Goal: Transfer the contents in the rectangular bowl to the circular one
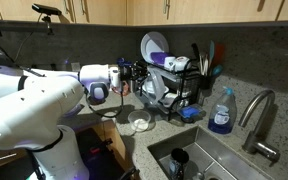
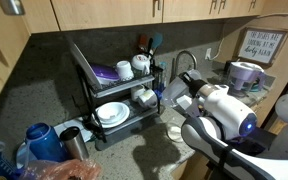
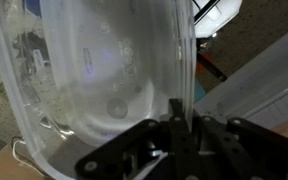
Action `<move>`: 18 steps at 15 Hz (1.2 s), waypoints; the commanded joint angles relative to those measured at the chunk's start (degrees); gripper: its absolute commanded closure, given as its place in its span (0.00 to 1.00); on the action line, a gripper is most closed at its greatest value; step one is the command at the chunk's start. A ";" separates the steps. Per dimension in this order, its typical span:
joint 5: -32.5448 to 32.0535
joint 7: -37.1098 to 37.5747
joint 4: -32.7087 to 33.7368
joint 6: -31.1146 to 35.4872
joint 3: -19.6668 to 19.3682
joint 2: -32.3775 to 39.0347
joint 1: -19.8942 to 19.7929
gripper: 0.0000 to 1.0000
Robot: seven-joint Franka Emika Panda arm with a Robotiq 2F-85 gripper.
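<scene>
The rectangular bowl (image 3: 94, 70) is a translucent whitish plastic container that fills most of the wrist view, tipped on edge. My gripper (image 3: 181, 120) is shut on its rim, with the thin wall pinched between the fingers. In an exterior view the gripper (image 1: 134, 73) hangs above the counter in front of the dish rack. The circular one (image 1: 139, 123), a small clear round bowl, sits on the counter just below it. It also shows in an exterior view (image 2: 176, 131), partly hidden by the arm. I cannot see any contents clearly.
A black dish rack (image 1: 174, 80) with white dishes and a purple plate stands right behind the gripper. The sink (image 1: 199, 155) and tap (image 1: 259, 120) lie beside the bowl. A blue soap bottle (image 1: 221, 112) stands by the tap. Blue jugs (image 2: 39, 140) stand beyond the rack.
</scene>
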 commanded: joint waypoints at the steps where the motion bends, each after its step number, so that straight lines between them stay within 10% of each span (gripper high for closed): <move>1: -0.30 0.77 -0.64 -2.52 -1.28 0.00 0.53 0.99; 18: 6.45 0.98 -3.86 -4.01 2.90 0.00 7.93 0.99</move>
